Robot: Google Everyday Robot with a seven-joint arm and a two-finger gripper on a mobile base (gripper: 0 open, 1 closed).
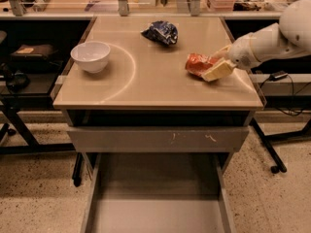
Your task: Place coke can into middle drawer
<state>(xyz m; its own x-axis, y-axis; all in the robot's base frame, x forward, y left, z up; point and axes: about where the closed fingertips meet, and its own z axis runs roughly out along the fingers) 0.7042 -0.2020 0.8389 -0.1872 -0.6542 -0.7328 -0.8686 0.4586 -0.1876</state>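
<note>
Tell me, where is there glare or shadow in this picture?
Camera view: a pale curved glare arc crosses the table top beside the white bowl; the middle drawer below lies in dimmer light; the gripper is at the coke can, on the table's right side.

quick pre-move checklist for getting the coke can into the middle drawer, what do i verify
1. Coke can found: ok, lying on its side on the right part of the table.
2. Gripper at the can: ok, at its right end.
3. Secure hold on the can: cannot tell.
4. Can lifted off the table: not ok, it rests on the top.
5. Middle drawer open: ok, pulled out below.
6. White bowl and snack bag out of the way: ok, both left of the can.
</note>
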